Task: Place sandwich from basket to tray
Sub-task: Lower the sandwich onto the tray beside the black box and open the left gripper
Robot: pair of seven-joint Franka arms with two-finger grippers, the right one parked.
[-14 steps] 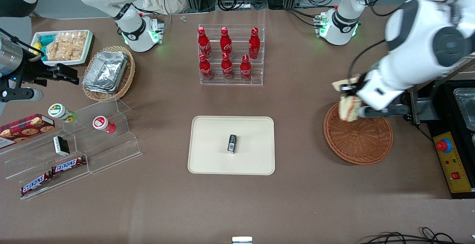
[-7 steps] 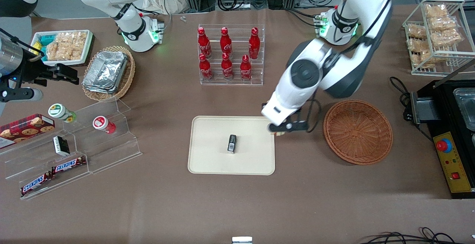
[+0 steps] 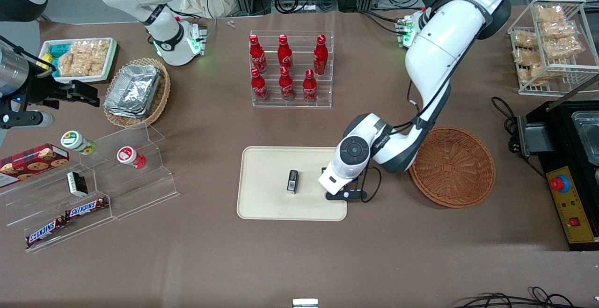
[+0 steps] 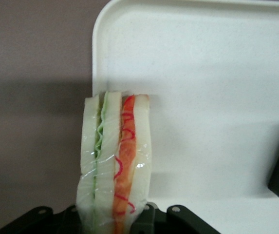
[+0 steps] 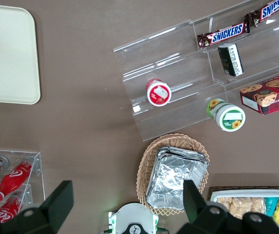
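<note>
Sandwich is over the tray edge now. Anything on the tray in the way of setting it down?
Nothing sits under it. The gripper holds the sandwich over bare tray near the basket-side rim. The only item on the tray is a small black packet near its middle, apart from the sandwich.

Front view overhead, whole table; left wrist close above tray (image 4: 202, 58) — shared.

Sandwich (image 4: 115, 161) glossy film-wrapped; tray (image 3: 266, 205) smooth matt plastic; basket (image 3: 456, 177) rough wicker.
</note>
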